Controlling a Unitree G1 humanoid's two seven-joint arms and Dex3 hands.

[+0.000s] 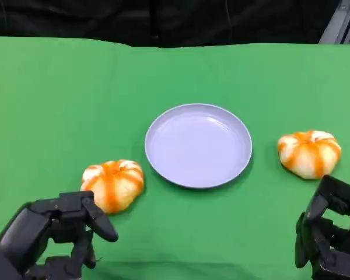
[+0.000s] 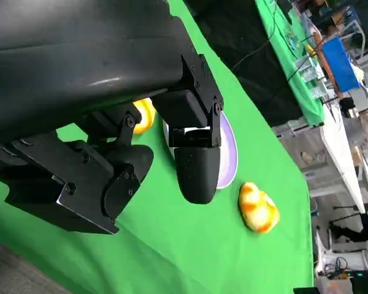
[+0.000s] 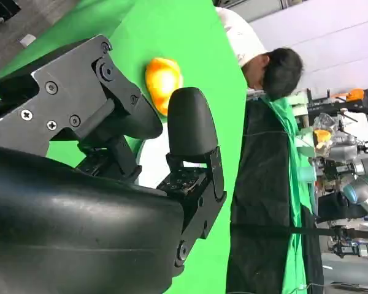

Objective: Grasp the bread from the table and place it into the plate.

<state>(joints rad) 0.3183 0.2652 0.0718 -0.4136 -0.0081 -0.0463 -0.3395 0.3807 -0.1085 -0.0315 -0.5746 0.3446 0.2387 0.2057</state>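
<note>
We see a round, shallow, pale lavender plate (image 1: 198,146) lying bare at the middle of the green cloth-covered table (image 1: 58,93). Two round buns glazed with orange stripes lie on the cloth, one on each side of the plate and apart from it: the left bun (image 1: 113,184) near the plate's lower left rim, the right bun (image 1: 309,153) further out to its right. Our left hand (image 1: 61,230) hovers just beside the left bun, fingers (image 1: 99,224) apart and grasping nothing. Our right hand (image 1: 329,233) sits just below the right bun, fingers nearly closed and empty. In the right wrist view, a person (image 3: 267,67) stands beyond the table's far edge.
</note>
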